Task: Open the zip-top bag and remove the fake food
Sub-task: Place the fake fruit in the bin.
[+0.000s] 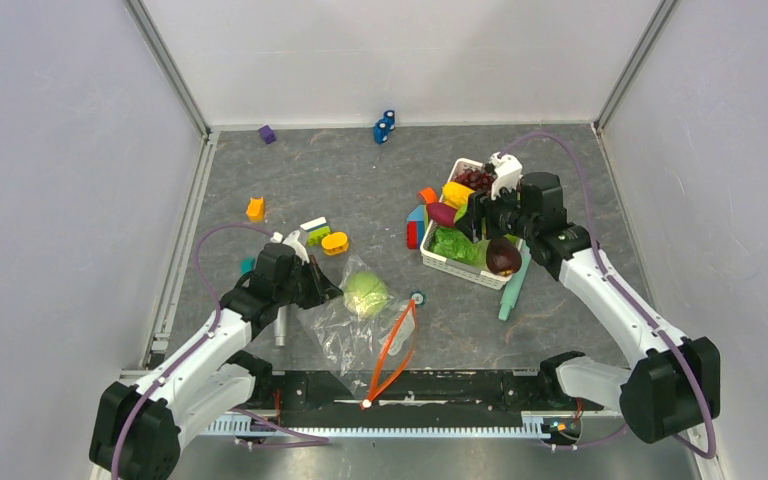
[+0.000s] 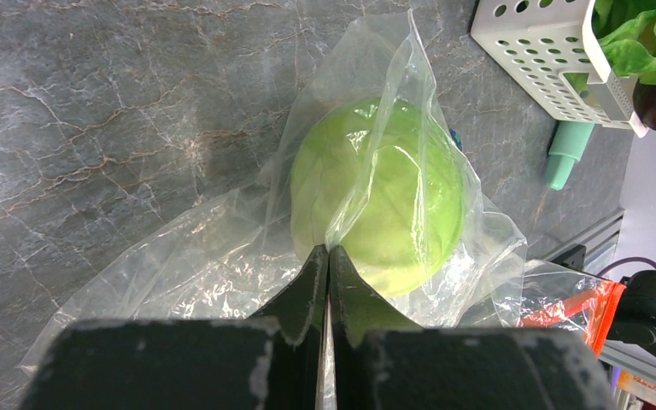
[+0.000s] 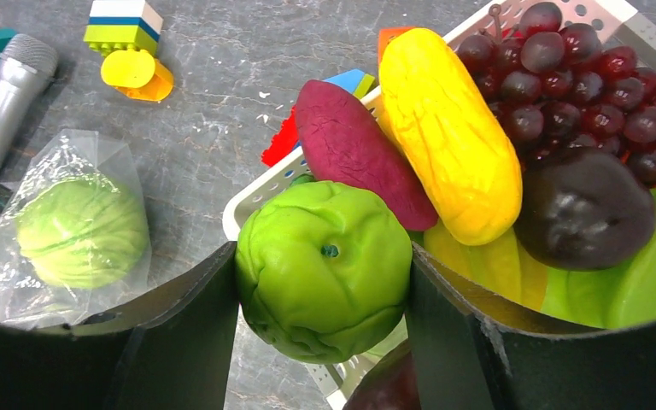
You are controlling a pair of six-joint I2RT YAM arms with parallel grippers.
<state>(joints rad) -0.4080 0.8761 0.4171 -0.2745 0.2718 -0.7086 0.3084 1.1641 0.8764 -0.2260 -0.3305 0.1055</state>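
The clear zip-top bag (image 1: 345, 328) lies near the front, its red-orange zipper strip (image 1: 392, 350) hanging open toward the table edge. A pale green cabbage (image 2: 393, 196) is still inside it. My left gripper (image 2: 329, 252) is shut on a fold of the bag's film beside the cabbage. Over the white basket (image 3: 260, 192), my right gripper (image 3: 323, 256) is shut on a round green fruit (image 3: 325, 290). The yellow corn (image 3: 448, 128), magenta sweet potato (image 3: 354, 149) and dark eggplant (image 3: 585, 209) rest in the basket.
Dark red grapes (image 3: 564, 77) and lettuce (image 1: 457, 245) also fill the basket. Coloured blocks (image 1: 325, 238) and a grey microphone (image 3: 4, 98) lie left of it. A teal tool (image 1: 512, 290) lies by the basket's near right side. A blue toy vehicle sits at the back.
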